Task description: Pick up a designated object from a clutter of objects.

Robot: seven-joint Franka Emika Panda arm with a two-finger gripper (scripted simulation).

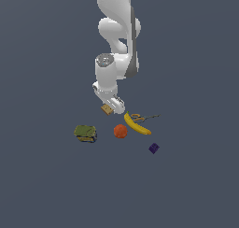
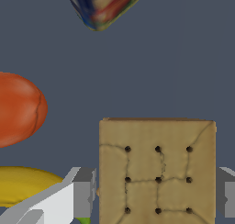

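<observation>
A white robot arm's claw [image 1: 111, 106] grips a flat tan block [image 1: 107, 110] between its fingers [image 2: 83, 193], near the exterior view's centre. Just below lie a banana [image 1: 136, 124], orange ball [image 1: 120, 131] and green box [image 1: 85, 133].

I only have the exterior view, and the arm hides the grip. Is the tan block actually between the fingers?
Observer: Yes. In the wrist view the tan block sits between the fingers, one on each side.
Operator: Clamped yet?
Observer: I cannot tell. A slim gap seems to show on each side.
Operator: Is anything crowding it?
Observer: The orange ball and the banana lie beyond one finger, apart from the block.
</observation>
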